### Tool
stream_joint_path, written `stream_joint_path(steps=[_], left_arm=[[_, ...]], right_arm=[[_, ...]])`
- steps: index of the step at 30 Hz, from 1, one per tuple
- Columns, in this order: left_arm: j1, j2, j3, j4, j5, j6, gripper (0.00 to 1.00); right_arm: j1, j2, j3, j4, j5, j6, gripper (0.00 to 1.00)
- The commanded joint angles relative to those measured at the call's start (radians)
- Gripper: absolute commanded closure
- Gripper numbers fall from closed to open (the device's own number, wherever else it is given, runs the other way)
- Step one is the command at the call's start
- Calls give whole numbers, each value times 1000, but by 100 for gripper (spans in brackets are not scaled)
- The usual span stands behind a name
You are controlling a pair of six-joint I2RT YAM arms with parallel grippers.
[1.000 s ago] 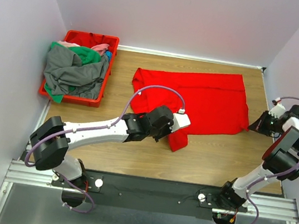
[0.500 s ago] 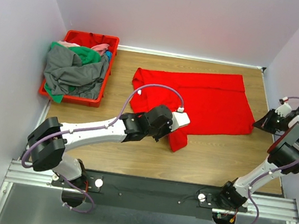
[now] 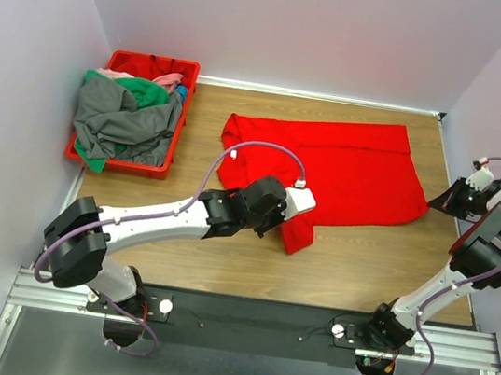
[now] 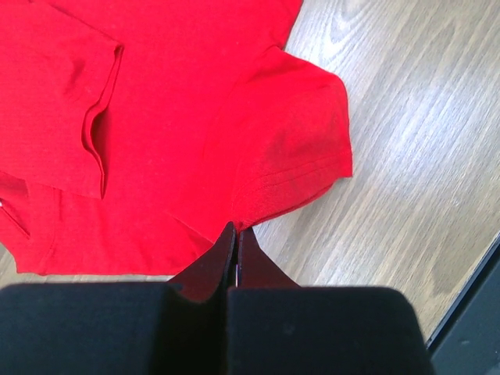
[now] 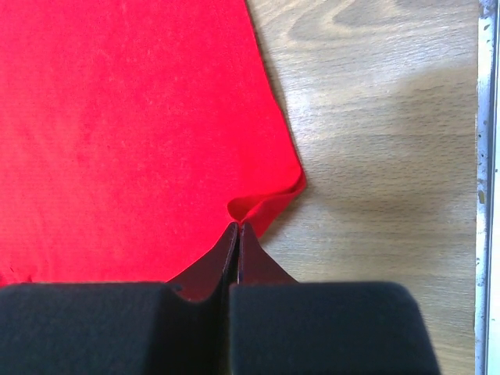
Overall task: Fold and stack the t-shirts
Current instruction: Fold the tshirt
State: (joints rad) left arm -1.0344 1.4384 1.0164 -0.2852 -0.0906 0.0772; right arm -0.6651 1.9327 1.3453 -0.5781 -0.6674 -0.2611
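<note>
A bright red t-shirt (image 3: 347, 169) lies spread flat on the wooden table, with one sleeve (image 3: 297, 232) hanging toward the near side. My left gripper (image 3: 288, 220) is over that sleeve. In the left wrist view its jaws (image 4: 235, 228) are shut, with the tips on the shirt's (image 4: 156, 117) edge beside the sleeve. My right gripper (image 3: 431, 206) is at the shirt's near right corner. In the right wrist view it (image 5: 237, 226) is shut on a curled-up fold of the hem (image 5: 269, 205). Grey (image 3: 123, 121), green (image 3: 142, 91) and pink (image 3: 168, 79) t-shirts are piled in the crate.
A red plastic crate (image 3: 117, 166) stands at the far left of the table. Lilac walls close in the back and both sides. The table's right edge (image 5: 484, 195) runs close to my right gripper. A black rail (image 3: 249, 324) crosses the near edge.
My right arm has swung outward to the right, and its gripper tips have shifted slightly right at the shirt's corner. The left arm and the shirt have barely moved.
</note>
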Motion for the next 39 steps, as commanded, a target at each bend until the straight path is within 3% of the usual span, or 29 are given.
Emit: stream_joint_path(steps=[1, 13, 27, 39], left_arm=[[25, -61, -15, 38, -21, -13, 100], [203, -61, 30, 84, 130, -36, 100], [231, 13, 224, 31, 100, -11, 100], [280, 80, 304, 9, 98, 21, 100]], right_arm=[[-11, 20, 32, -3, 8, 23, 95], [-11, 78, 84, 0, -64, 86, 96], [-11, 141, 187, 1, -113, 140, 96], [-8, 190, 230, 33, -161, 203, 96]])
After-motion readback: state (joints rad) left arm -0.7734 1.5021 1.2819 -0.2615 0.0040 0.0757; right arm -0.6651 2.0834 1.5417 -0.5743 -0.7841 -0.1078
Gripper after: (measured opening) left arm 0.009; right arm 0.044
